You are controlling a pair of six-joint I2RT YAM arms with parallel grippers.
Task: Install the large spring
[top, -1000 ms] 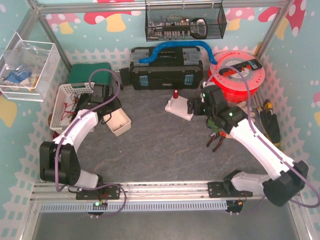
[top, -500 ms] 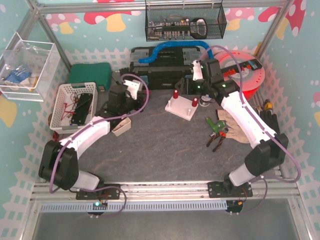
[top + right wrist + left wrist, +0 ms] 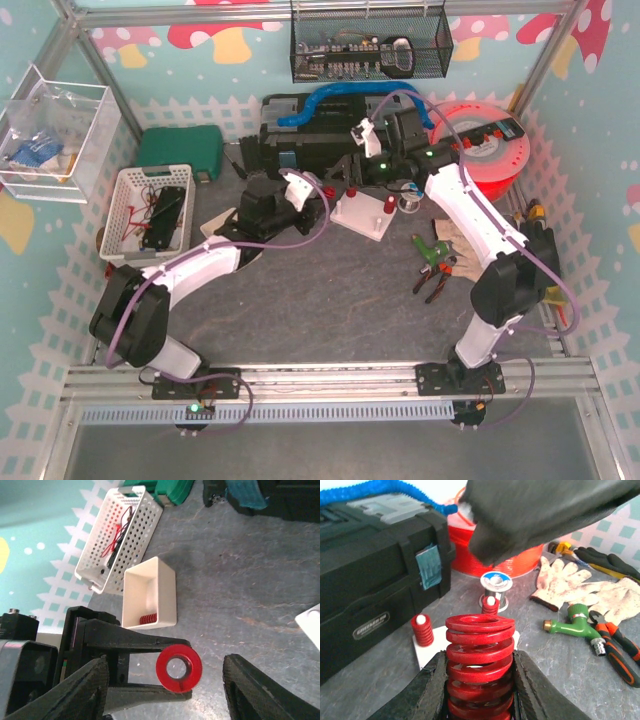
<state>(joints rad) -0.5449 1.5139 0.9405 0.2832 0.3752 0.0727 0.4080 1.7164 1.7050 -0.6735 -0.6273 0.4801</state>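
Left claw [image 3: 479, 662] clamped on large spring [image 3: 480, 640], lower coils cut off, right claw [image 3: 165, 665] partly open, empty

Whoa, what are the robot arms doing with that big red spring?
The left gripper is holding the large spring just short of the white base plate, where two springs already sit on pegs. The right gripper hovers open over the spring, holding nothing. It is not installed yet.
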